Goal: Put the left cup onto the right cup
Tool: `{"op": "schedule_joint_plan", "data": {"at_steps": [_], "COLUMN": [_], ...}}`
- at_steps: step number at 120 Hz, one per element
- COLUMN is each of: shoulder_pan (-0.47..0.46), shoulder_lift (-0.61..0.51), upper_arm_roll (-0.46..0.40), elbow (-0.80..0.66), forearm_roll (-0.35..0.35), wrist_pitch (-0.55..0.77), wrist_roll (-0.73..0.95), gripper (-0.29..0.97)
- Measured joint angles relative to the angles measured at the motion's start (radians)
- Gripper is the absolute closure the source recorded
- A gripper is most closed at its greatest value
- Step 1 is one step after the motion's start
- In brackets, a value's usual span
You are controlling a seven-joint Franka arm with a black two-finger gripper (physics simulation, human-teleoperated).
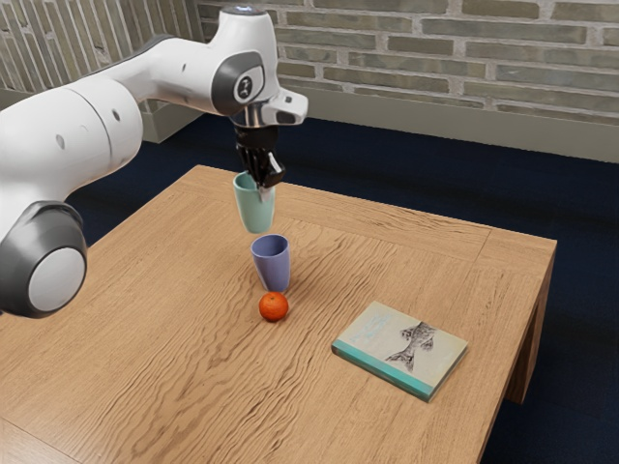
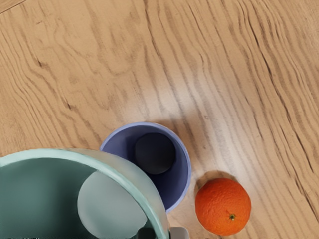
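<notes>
The claw pinches the rim of the green cup, fingers tight on its wall, and holds it clear of the counter. The purple cup stands upright just below the claw, slightly off-centre, with an orange beside it. Pick-up and lift look done; centring, lowering and release are left.

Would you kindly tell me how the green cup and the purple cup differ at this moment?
Colour: the green cup is pale teal, the purple cup violet-blue.
Support: the green cup hangs in the air, pinched at its rim by the gripper; the purple cup stands on the table.
Position: the green cup is higher and offset from the purple cup, not centred over it.
Both are handleless, tapered and mouth up.
</notes>
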Motion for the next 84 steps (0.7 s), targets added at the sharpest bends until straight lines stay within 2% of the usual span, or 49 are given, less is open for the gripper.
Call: {"op": "schedule_joint_plan", "data": {"at_steps": [33,84], "shoulder_pan": [-0.032,-0.042], "shoulder_lift": [-0.036,-0.029], "upper_arm_roll": [0.008,0.008], "elbow": [-0.067,-0.067], "forearm_roll": [-0.001,0.002], "wrist_pitch": [0.007,0.017], "wrist_roll": [-0.011,-0.026], "gripper": [0.79,0.79]}}
